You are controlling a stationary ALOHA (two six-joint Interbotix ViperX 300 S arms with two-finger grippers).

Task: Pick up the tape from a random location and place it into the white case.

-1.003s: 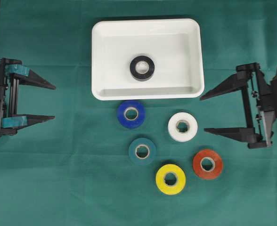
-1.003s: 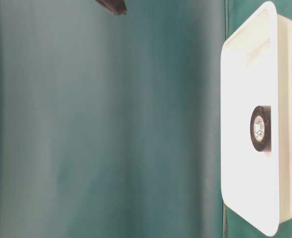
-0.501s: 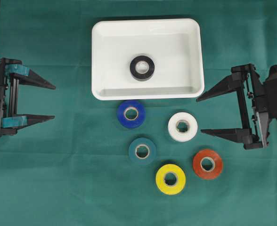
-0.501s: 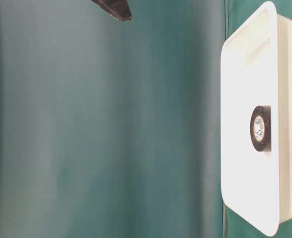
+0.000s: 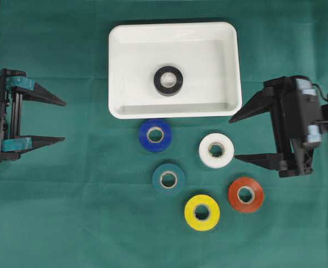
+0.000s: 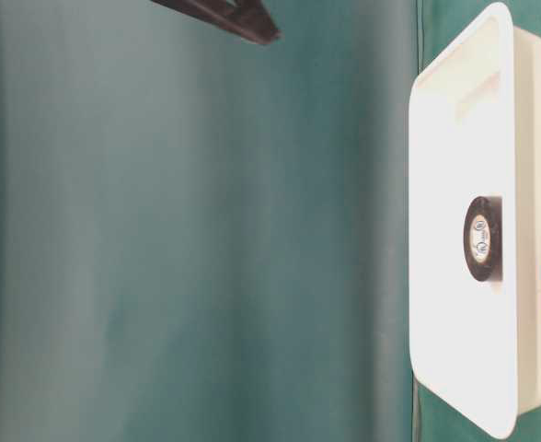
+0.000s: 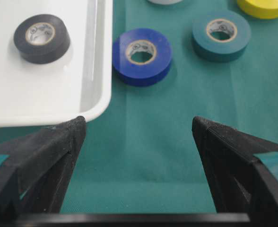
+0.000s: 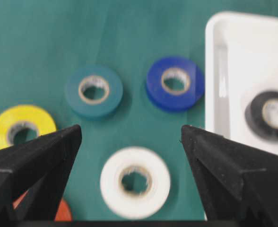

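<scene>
The green-clothed table (image 5: 69, 223) carries everything. On it the white case (image 5: 119, 67) lies at the far middle, with a black tape roll (image 5: 168, 80) lying flat inside it, near its centre. The left pincer (image 5: 61, 120) hangs at the left edge, jaws spread wide and empty, well apart from the rolls. The right pincer (image 5: 235, 138) hangs at the right, jaws likewise spread and holding nothing, its tips just beside the white tape roll (image 5: 216, 150).

Five rolls lie flat on the cloth in front of the case: the white one, the blue tape roll (image 5: 155, 135) close to the case's near rim, the teal tape roll (image 5: 168, 178), the yellow tape roll (image 5: 202, 212) and the orange tape roll (image 5: 245, 194).

Judging the risk: the white roll seems the likely target, and orange lies near it. A wide-spread descent could nudge the orange roll, or a jaw landing on the roll's top face could skid it away.
</scene>
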